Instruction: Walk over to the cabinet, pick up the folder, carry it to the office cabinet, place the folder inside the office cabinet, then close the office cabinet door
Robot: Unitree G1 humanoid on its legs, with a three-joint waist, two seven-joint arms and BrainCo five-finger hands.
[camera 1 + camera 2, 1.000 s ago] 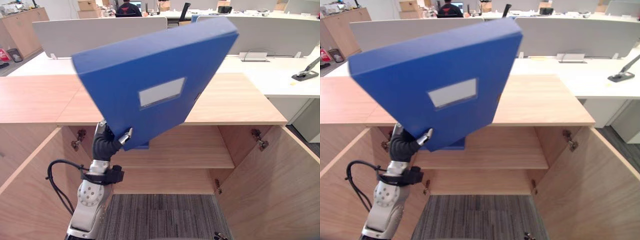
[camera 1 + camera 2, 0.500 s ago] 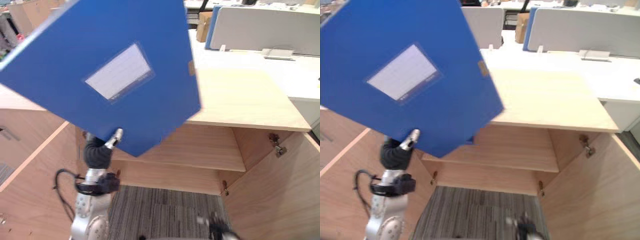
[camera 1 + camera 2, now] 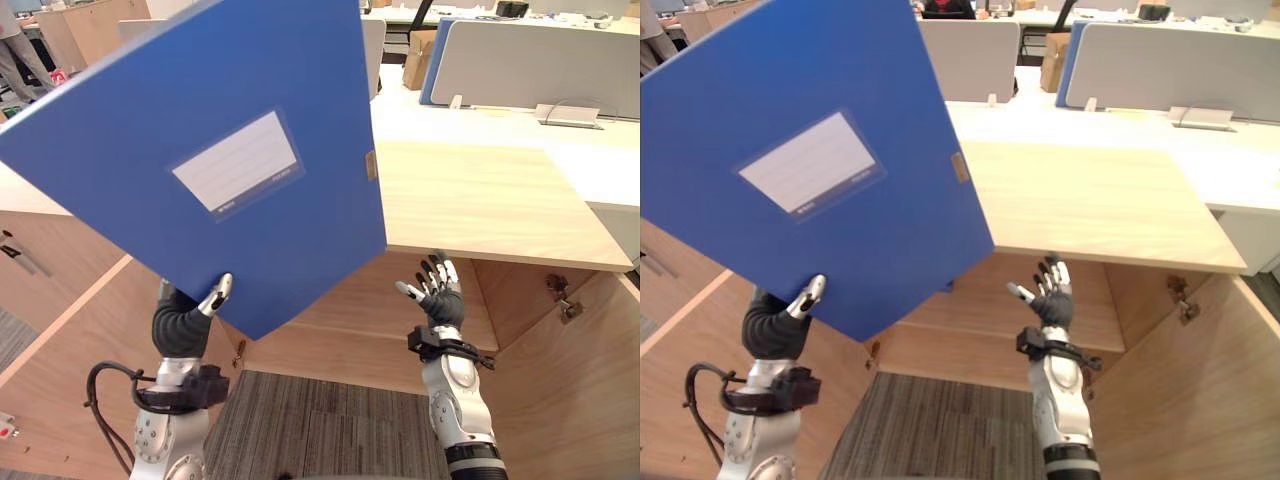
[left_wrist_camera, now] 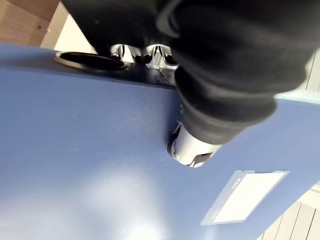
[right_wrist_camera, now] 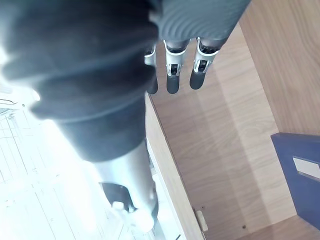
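Note:
A big blue folder (image 3: 215, 150) with a white label is held up tilted in front of the open wooden office cabinet (image 3: 480, 200). My left hand (image 3: 185, 318) is shut on its lower edge, thumb (image 4: 192, 145) pressed on the front face, fingers behind. The folder (image 4: 100, 175) fills the left wrist view. My right hand (image 3: 435, 295) is raised to the right of the folder, open, fingers spread, touching nothing. Its straight fingers (image 5: 172, 70) point at the cabinet's wood. Another blue folder, inside the cabinet, shows in the right wrist view.
Both cabinet doors (image 3: 560, 400) stand open at either side. A shelf (image 3: 400, 310) runs inside, grey carpet (image 3: 320, 435) lies below. White desks with grey dividers (image 3: 530, 65) stand behind. A person (image 3: 15, 50) stands at the far left.
My right hand has come up into view beside the folder. The folder has swung leftward in view, its face turned more to the camera; the camera has shifted too.

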